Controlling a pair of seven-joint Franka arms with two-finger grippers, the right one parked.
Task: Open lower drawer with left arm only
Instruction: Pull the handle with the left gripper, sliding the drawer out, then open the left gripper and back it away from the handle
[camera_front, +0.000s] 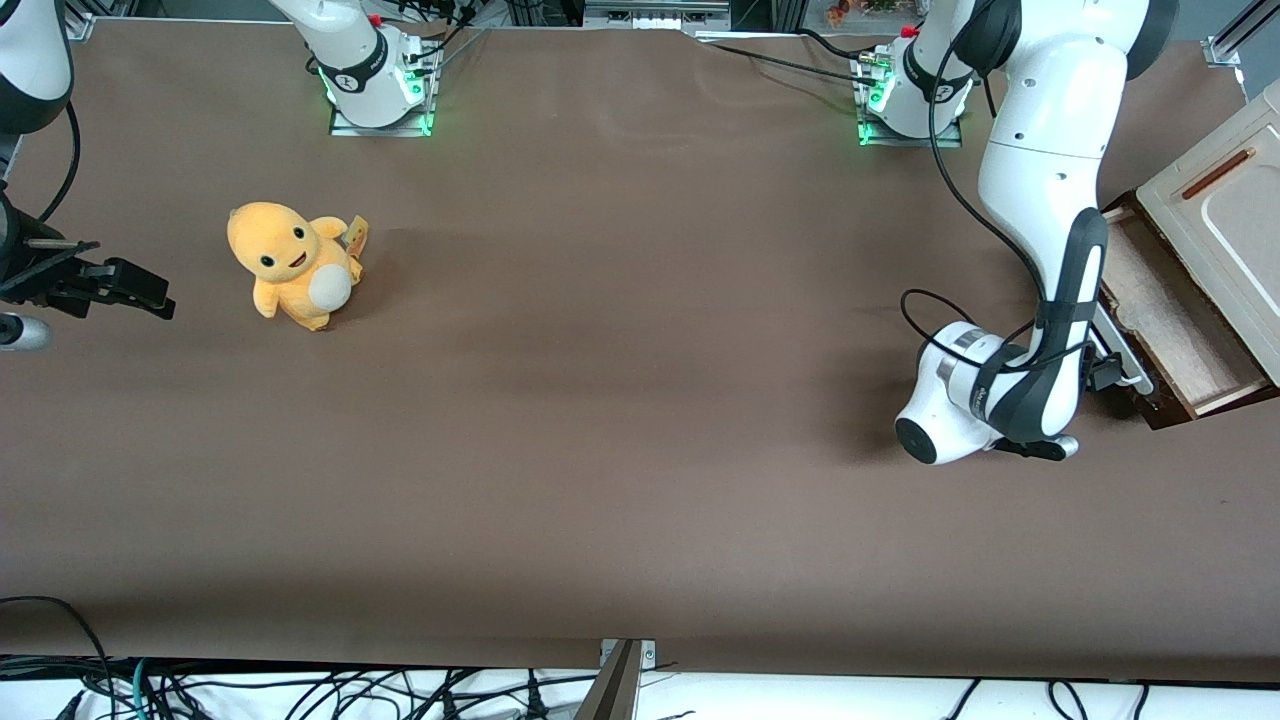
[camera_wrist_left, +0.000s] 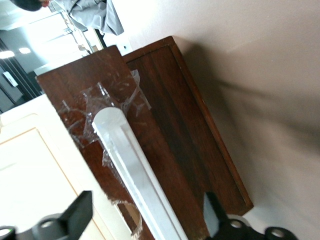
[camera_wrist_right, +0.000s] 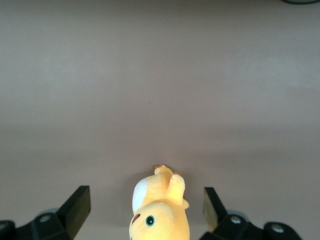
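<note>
The lower drawer (camera_front: 1165, 310) stands pulled out of the cream-white cabinet (camera_front: 1225, 200), its pale beige inside showing from above. The left arm (camera_front: 1040, 180) bends down in front of the drawer, and its gripper (camera_front: 1105, 375) sits at the drawer's front. In the left wrist view the dark brown drawer front (camera_wrist_left: 170, 115) carries a long white bar handle (camera_wrist_left: 135, 170) with clear tape round its end. The gripper (camera_wrist_left: 147, 197) is open; its black fingers (camera_wrist_left: 80, 210) stand one on each side of the handle, apart from it.
A yellow plush toy (camera_front: 290, 262) sits on the brown table (camera_front: 620, 420) toward the parked arm's end. The cabinet's cream panel (camera_wrist_left: 30, 175) lies beside the drawer front. Cables run along the table's near edge (camera_front: 300, 690).
</note>
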